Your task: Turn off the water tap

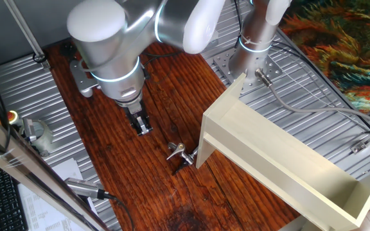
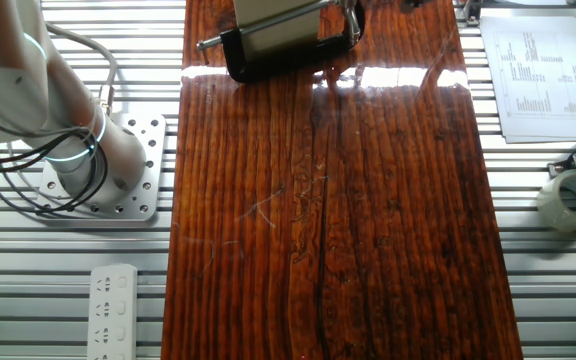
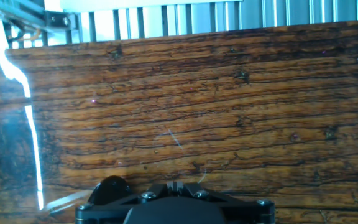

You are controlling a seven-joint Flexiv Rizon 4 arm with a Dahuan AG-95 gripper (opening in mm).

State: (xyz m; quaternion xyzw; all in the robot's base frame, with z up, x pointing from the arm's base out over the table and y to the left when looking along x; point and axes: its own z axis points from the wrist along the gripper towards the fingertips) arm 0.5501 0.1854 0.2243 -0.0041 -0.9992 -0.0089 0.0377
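Observation:
The water tap (image 1: 179, 153) is a small shiny silver piece with a short lever. It sits on the wooden table (image 1: 121, 167) at the near corner of the cream box (image 1: 281, 160), with a dark stem below it. My gripper (image 1: 142, 126) points down at the table, a short way left of and behind the tap, not touching it. Its fingers look closed together and hold nothing. In the hand view the fingertips (image 3: 169, 184) show at the bottom edge over bare wood, and the tap's lever is partly in view at the bottom left. A black C-clamp (image 2: 268, 55) holds the box.
The long cream box lies across the right of the table. A silver pen-like tool (image 1: 85, 188) with a black cable lies at the front left. A tape roll (image 2: 573, 200), paper sheets (image 2: 533, 70) and a power strip (image 2: 113, 300) lie off the wood.

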